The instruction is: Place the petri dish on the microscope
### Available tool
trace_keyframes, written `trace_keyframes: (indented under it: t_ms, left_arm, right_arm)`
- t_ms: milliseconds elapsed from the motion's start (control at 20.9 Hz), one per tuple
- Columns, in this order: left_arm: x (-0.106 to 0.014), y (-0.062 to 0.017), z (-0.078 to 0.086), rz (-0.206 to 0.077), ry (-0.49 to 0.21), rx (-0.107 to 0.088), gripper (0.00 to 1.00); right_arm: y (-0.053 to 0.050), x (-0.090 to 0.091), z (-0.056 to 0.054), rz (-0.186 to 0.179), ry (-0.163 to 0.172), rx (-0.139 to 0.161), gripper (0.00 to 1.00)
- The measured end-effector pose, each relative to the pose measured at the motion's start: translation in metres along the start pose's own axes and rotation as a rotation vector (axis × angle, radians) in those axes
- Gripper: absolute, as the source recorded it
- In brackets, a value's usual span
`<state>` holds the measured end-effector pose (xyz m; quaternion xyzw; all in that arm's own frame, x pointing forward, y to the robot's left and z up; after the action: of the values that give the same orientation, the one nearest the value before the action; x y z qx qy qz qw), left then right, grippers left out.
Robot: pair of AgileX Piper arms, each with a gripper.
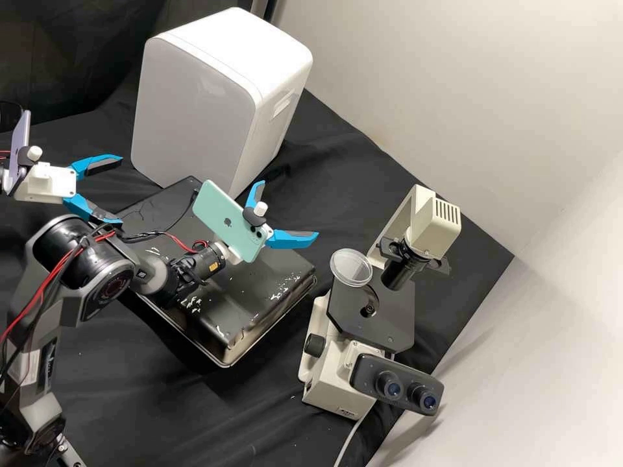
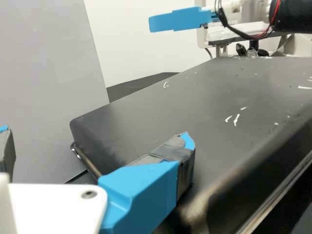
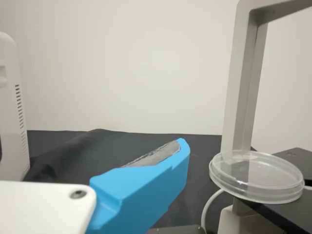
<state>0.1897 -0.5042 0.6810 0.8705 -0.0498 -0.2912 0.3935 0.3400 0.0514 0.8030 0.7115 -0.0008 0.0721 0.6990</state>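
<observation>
**Petri dish on the stage corner, both arms empty**

The clear round plastic petri dish (image 1: pixel 351 266) (image 3: pixel 256 175) sits on the beige inverted microscope (image 1: pixel 331 363), at the far left corner of its flat black stage (image 1: pixel 389 318). Part of the dish's rim hangs out past the stage edge. It lies just in front of the pale upright pillar (image 3: pixel 243 83) that carries the lamp housing (image 1: pixel 436 224). The small round hole in the stage (image 1: pixel 368 310) is uncovered, just beside the dish. Nothing grips the dish.

The right jaws are spread wide and hold nothing. Their bright blue fingers (image 1: pixel 292 239) (image 3: pixel 146 180) hang above the far right part of the glossy black flat case (image 1: pixel 227 305), near the dish but apart from it. A mint-green phone (image 1: pixel 230 220) is clamped on this wrist.

The left jaws are also spread and empty, at the left side of the black cloth-covered counter (image 1: pixel 363 168). One of their fingers (image 1: pixel 87 209) (image 2: pixel 146 190) is just beside the case's near left corner (image 2: pixel 92 131); whether they touch cannot be told. The left wrist view also shows one of the right arm's fingers (image 2: pixel 180 20) farther off, above the case.

The case's lid is flecked with white. A tall white box with rounded edges (image 1: pixel 220 97) stands behind the case, clear of the wall.
</observation>
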Motion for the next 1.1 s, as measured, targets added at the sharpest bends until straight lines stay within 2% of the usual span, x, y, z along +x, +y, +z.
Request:
trace_keyframes:
  t_ms: [431, 623, 1101]
  left_arm:
    - [0.000, 0.0000, 0.000, 0.000, 0.000, 0.000, 1.00]
    - [0.000, 0.0000, 0.000, 0.000, 0.000, 0.000, 1.00]
    - [0.000, 0.0000, 0.000, 0.000, 0.000, 0.000, 1.00]
  right_arm:
    - [-0.010, 0.019, 0.007, -0.034, -0.029, -0.008, 1.00]
    - [-0.008, 0.024, 0.013, -0.031, -0.053, -0.009, 1.00]
    - [0.000, 0.036, 0.042, -0.022, -0.141, -0.015, 1.00]
